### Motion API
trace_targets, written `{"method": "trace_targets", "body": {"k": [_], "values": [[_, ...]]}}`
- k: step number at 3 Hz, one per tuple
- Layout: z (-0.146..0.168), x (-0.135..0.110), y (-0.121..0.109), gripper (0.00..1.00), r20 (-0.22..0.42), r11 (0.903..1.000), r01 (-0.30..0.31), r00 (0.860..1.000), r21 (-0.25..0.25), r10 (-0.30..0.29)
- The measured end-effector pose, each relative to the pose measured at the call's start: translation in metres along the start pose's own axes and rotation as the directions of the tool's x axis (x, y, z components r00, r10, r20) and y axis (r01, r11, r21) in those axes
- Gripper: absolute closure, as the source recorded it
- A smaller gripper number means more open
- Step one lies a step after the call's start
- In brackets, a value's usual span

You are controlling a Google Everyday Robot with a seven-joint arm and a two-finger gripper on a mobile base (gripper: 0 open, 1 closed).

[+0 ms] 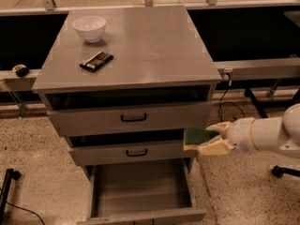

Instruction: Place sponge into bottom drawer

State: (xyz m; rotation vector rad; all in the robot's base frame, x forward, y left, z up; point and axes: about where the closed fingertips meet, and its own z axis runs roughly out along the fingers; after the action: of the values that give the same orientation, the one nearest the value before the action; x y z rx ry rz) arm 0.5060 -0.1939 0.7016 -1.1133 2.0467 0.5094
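My pincer [206, 142] grips the sponge [197, 135] right of centre, above the right edge of the open bottom drawer [140, 187]: pickup's done, I've yet to lower it in and release.

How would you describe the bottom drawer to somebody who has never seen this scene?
Find the grey metal cabinet in the middle, with a white bowl on top. The bottom drawer is the lowest of its three, pulled out near the floor, just below the gripper holding the sponge. Unlike the two black-handled drawers above, it shows a wide, plain grey interior.
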Motion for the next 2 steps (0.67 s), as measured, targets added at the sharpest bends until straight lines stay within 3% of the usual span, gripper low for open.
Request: {"method": "trace_targets", "body": {"k": [1, 2], "values": [[0.0785, 0.0592, 0.0126, 1.00, -0.011, 0.9985, -0.054, 0.998, 0.010, 0.054], [0.0787, 0.0590, 0.0127, 1.00, -0.011, 0.9985, -0.053, 0.999, 0.009, 0.053]]}}
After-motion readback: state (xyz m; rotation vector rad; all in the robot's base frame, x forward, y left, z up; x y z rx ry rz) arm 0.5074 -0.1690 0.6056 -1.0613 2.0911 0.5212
